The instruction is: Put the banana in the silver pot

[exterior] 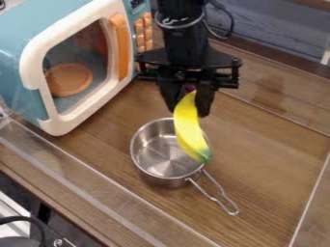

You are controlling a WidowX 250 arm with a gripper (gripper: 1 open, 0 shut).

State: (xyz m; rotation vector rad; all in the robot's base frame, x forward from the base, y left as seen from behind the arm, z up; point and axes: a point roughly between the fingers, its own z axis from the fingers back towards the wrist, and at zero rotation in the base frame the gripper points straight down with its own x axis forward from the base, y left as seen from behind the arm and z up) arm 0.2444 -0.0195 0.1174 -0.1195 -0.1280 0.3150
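My black gripper (188,96) points straight down and is shut on the upper end of the yellow banana (191,127). The banana hangs almost upright, and its green lower tip reaches down over the right inner edge of the silver pot (157,159). The pot stands on the wooden table just below the gripper, shiny and holding nothing else, with its thin wire handle (217,196) pointing to the lower right.
A teal-and-white toy microwave (65,58) stands at the left with its door shut and an orange dish behind the window. A purple toy (194,89) peeks out behind the gripper's fingers. Clear raised walls edge the wooden table.
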